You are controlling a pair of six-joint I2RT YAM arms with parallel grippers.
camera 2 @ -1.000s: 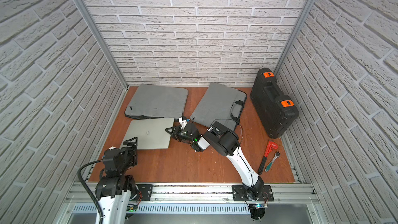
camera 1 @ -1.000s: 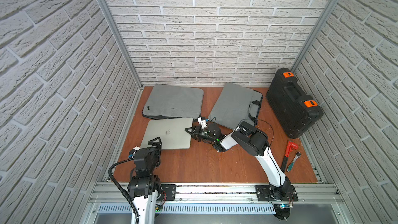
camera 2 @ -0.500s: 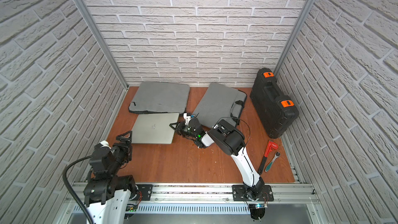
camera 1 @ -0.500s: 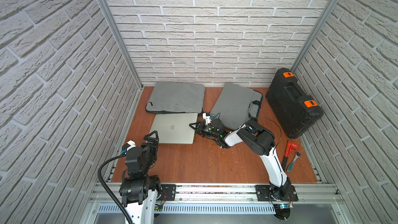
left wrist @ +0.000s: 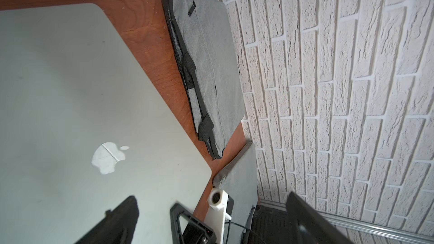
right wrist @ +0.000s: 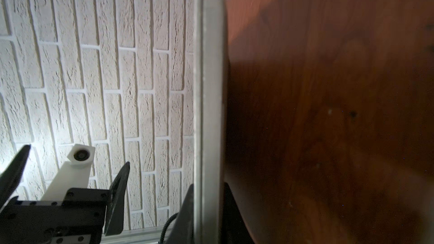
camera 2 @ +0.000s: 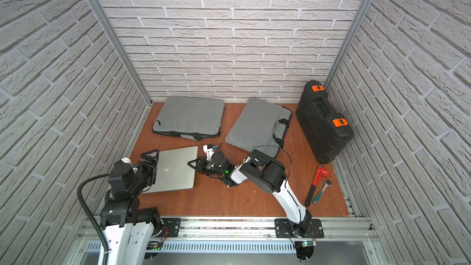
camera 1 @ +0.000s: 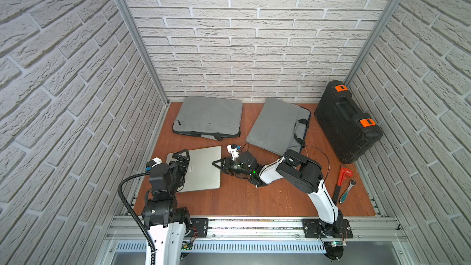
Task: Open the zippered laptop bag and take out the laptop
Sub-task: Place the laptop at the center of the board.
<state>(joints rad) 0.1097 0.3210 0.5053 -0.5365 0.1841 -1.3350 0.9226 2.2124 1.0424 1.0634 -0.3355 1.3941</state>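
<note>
The silver laptop (camera 1: 201, 172) (camera 2: 175, 172) is outside the bags, held up over the wooden table, front left. My right gripper (camera 1: 216, 164) (camera 2: 191, 164) is shut on the middle of its right edge. In the right wrist view the laptop's edge (right wrist: 209, 90) runs between the two closed-in fingers of that gripper (right wrist: 209, 212). My left gripper (camera 1: 181, 156) (camera 2: 151, 160) (left wrist: 211, 217) stands open over the laptop's back-left corner and holds nothing. The grey zippered laptop bag (camera 1: 209, 117) (left wrist: 206, 66) lies flat behind the laptop, its black zipper edge facing it.
A second grey bag (camera 1: 277, 126) with black handles lies at the back middle. A black tool case (camera 1: 346, 121) with orange latches stands at the right wall. A red wrench (camera 1: 341, 182) and a ratchet (camera 1: 348, 191) lie front right. Brick walls close three sides.
The laptop has come toward the front of the table, away from the bag, with my right gripper on its edge. My left gripper has moved up over the laptop's left side.
</note>
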